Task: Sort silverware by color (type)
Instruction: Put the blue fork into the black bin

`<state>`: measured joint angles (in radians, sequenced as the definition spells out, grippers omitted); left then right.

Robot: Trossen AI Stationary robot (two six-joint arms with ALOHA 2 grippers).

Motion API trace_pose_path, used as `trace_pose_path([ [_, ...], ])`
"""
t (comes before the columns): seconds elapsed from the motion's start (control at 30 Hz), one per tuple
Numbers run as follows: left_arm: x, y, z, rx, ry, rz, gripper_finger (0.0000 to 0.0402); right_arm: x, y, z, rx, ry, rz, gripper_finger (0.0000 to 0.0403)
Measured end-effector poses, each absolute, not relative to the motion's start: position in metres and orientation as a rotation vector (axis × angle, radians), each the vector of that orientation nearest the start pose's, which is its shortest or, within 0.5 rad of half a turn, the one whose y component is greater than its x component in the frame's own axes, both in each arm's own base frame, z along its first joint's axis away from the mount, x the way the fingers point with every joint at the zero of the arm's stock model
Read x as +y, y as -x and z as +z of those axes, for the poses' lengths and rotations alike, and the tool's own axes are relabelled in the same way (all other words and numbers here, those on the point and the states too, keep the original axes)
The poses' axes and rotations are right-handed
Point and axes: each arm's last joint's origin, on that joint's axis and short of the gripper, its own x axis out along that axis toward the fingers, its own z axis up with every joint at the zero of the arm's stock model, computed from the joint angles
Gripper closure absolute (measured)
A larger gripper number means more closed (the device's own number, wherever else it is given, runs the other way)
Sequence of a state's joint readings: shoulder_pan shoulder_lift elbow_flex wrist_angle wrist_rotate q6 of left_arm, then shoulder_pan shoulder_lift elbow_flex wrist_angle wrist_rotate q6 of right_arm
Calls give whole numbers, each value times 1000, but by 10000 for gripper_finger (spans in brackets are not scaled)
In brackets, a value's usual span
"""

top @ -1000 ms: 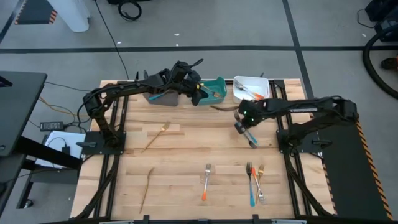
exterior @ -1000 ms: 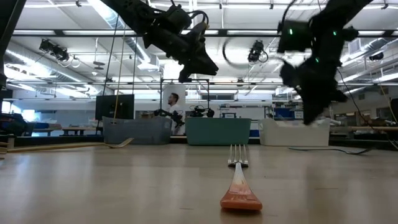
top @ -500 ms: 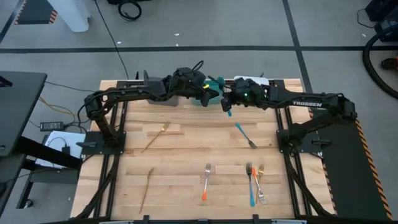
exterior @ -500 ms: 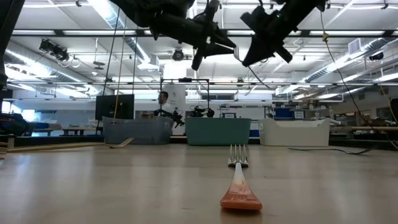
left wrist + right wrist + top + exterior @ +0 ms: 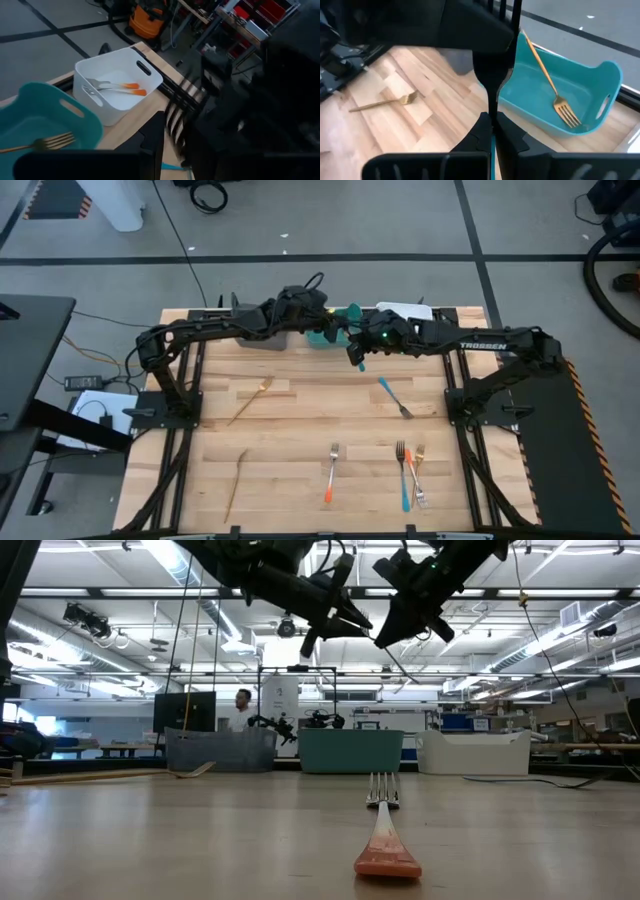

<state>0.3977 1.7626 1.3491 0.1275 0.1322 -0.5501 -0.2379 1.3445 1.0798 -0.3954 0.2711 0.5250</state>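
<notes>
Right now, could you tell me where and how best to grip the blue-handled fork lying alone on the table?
Grip the blue-handled fork across the middle of its handle, coming straight down from above. It lies flat and diagonal on the table, clear of other silverware, so a grip turned crosswise to the handle should probably close cleanly.

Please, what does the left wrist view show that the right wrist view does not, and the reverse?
Only the left wrist view shows the white bin with two orange-handled utensils lying in it. Only the right wrist view shows a gold fork lying on the table, and the right gripper shut on a blue-handled utensil. Both show the teal bin with one gold-coloured fork inside it. The left gripper is above that bin.
</notes>
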Motion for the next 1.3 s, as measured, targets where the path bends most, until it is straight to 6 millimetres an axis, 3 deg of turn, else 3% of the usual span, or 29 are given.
trace_pose_path([
  [0.17,159,-379,292,199,606,338,331,-74,-282,293,528,-478,-655,392],
  [0.37,160,-379,291,204,567,341,390,-77,-280,298,494,-497,-642,385],
  [0.63,166,-374,293,238,454,332,396,-77,-281,297,502,-503,-599,360],
  [0.9,184,-322,319,404,245,417,396,-75,-273,308,468,-506,-584,328],
  [1.1,194,-266,327,730,-5,589,396,-73,-264,317,441,-506,-580,325],
  [1.3,203,-241,338,882,-229,800,396,-73,-263,318,438,-498,-582,325],
])
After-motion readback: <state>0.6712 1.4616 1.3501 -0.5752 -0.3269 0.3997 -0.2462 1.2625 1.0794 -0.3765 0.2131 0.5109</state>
